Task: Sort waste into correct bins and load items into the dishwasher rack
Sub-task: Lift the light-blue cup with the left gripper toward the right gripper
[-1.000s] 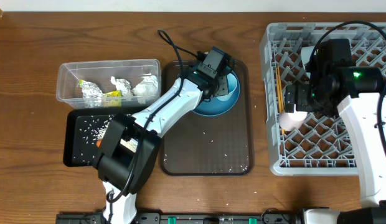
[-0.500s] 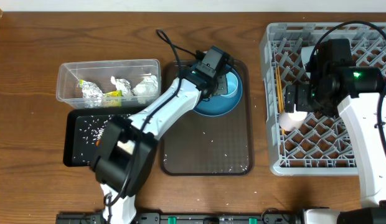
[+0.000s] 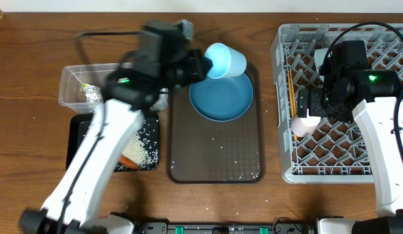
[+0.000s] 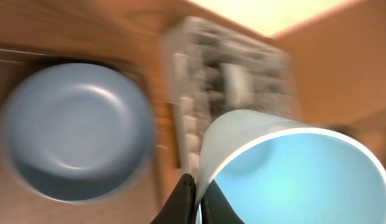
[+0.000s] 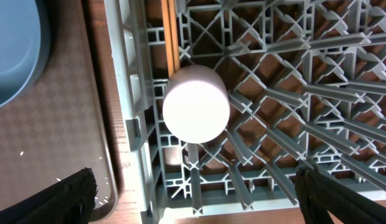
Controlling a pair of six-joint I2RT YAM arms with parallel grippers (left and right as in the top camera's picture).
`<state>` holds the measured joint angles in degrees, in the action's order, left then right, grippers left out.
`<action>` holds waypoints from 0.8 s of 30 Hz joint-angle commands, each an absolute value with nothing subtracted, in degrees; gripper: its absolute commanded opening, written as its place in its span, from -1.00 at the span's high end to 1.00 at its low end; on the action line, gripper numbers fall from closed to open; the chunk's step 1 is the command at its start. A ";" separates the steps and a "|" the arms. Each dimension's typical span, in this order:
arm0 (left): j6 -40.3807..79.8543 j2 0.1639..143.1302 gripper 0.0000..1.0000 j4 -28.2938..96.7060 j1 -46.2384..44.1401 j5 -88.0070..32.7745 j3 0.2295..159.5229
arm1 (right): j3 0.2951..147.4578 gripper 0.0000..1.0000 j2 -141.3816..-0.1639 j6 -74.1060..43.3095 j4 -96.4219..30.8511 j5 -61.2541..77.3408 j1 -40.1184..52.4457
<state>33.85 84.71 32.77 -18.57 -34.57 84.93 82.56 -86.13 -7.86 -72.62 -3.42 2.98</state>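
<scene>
Left pincer (image 3: 200, 66) is clamping on the rim of the light blue cup (image 3: 225, 60), one finger inside the mouth and one outside as the left wrist view is showing it, though that view is blurring badly. The cup is hanging tipped on its side above the far edge of the brown serving tray (image 3: 214, 162), just past the blue plate (image 3: 221, 99) lying on that tray, and well apart from the dishwasher rack (image 3: 280, 97). Right pincer (image 5: 194, 180) is hovering with fingers spread apart over the pinkish-white cup (image 5: 196, 106), which is sitting mouth-down in the rack's near-left part beside the chopsticks (image 5: 171, 37). Clear tub (image 3: 91, 70) is holding napkins and foil; black tray (image 3: 73, 140) is holding rice (image 3: 144, 143) and the carrot (image 3: 130, 161). Risks, judging from here: the rim pinch is thin, so the cup could be swivelling or slipping out over the surface during a fast swing; the right arm is occupying the rack's left side, so both arms could be colliding; a tilted release could be leaving the cup wedged crooked on the pegs.
</scene>
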 commanded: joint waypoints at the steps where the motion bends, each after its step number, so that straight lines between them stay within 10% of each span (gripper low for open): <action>1: 30.76 82.32 0.87 32.99 -14.57 -60.23 85.08 | 83.35 -0.98 -85.84 -7.66 -72.66 -3.40 1.89; 20: 30.22 81.97 0.88 36.47 -13.04 -74.41 85.08 | 83.35 -0.99 -85.84 -11.29 -77.41 14.48 1.89; 24: 30.20 81.95 0.88 37.08 -13.04 -76.07 85.08 | 83.50 -0.99 -85.80 6.72 -79.48 33.74 1.78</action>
<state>31.24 81.97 36.71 -13.08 -72.73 84.90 82.56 -86.13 -6.57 -78.00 15.14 2.96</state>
